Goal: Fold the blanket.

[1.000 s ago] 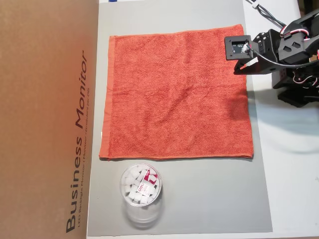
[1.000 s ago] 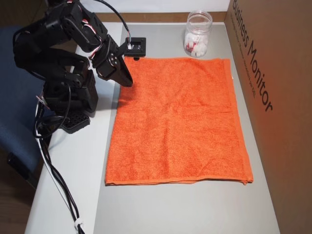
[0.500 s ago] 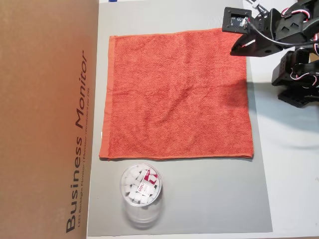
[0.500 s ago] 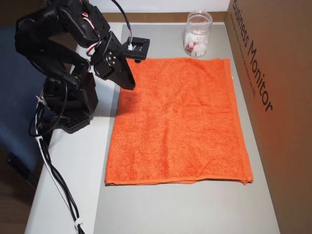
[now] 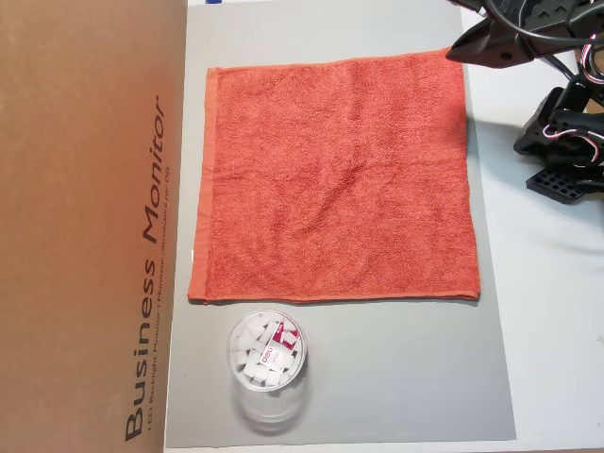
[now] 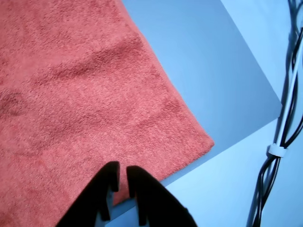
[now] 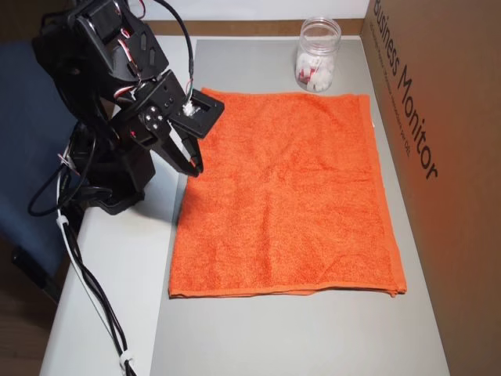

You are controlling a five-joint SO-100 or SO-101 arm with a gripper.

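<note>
The blanket point(image 5: 335, 179) is an orange-red terry towel lying flat and folded in half on a grey mat point(image 5: 377, 377), also seen in another overhead view point(image 7: 286, 196). Its hemmed band point(image 5: 200, 226) runs along the edge next to the cardboard box. My gripper point(image 5: 455, 55) hangs above the blanket's top right corner in this overhead view, and over the left edge in the other point(image 7: 194, 167). In the wrist view the black fingers point(image 6: 137, 189) stand almost together above the blanket point(image 6: 71, 94), close to its edge, with one corner off to the right. Nothing is held.
A clear jar point(image 5: 267, 363) point(image 7: 317, 55) of white pieces stands on the mat beside one blanket edge. A large cardboard box point(image 5: 85, 226) point(image 7: 446, 157) borders the mat. The arm's base point(image 7: 109, 180) and cables point(image 6: 284, 118) lie on the white table beside the blanket.
The arm has swung along the blanket's edge toward its corner and risen. The blanket has not moved.
</note>
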